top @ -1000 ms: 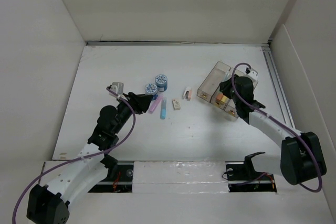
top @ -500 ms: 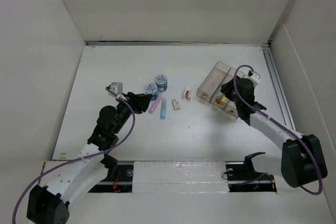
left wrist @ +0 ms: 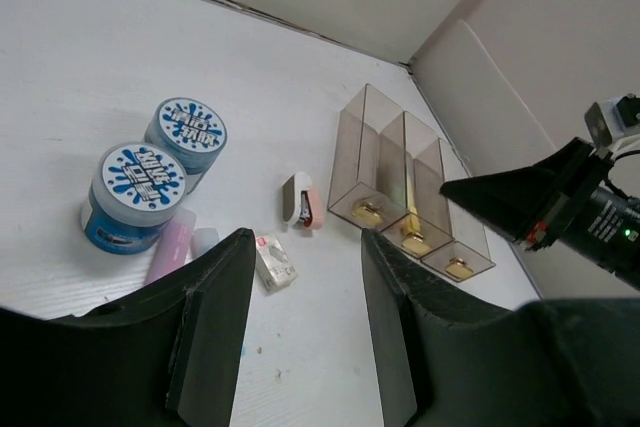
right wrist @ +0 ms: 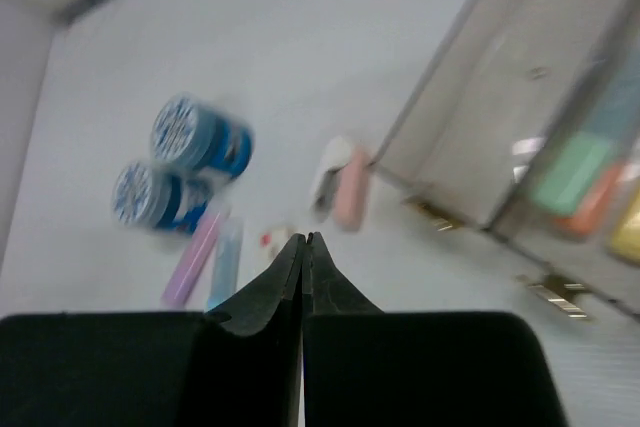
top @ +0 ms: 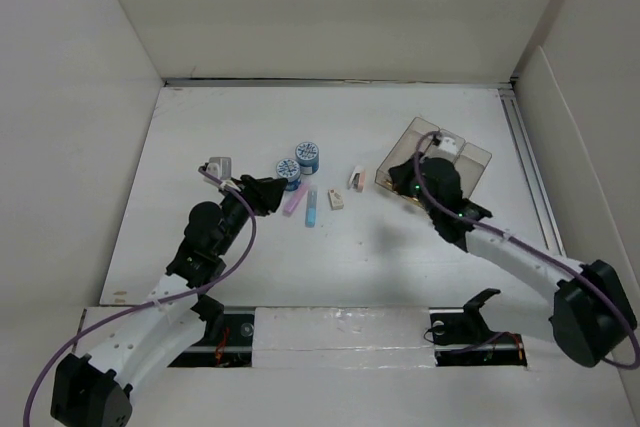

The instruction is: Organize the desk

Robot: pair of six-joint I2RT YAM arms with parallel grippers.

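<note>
The white desk (top: 400, 247) holds two blue tubs (top: 308, 155) (top: 288, 171), a pink highlighter (top: 295, 200), a blue highlighter (top: 311, 207), a small white box (top: 336, 200) and a pink-and-white stapler (top: 356, 179). A clear three-compartment tray (top: 400, 159) stands at the right. My left gripper (top: 273, 192) is open and empty, just left of the highlighters; it also shows in the left wrist view (left wrist: 300, 327). My right gripper (top: 409, 186) is shut and empty at the tray's near left corner; in the right wrist view (right wrist: 305, 247) it points toward the stapler (right wrist: 345, 182).
White panel walls enclose the desk, with a metal rail (top: 528, 162) along its right edge. The tray (right wrist: 520, 127) holds green, orange and yellow small items. The right arm (left wrist: 560, 207) shows beside the tray (left wrist: 400, 187) in the left wrist view.
My right gripper has swung left, from over the tray's right compartments to its near left corner. The left arm has not moved.
</note>
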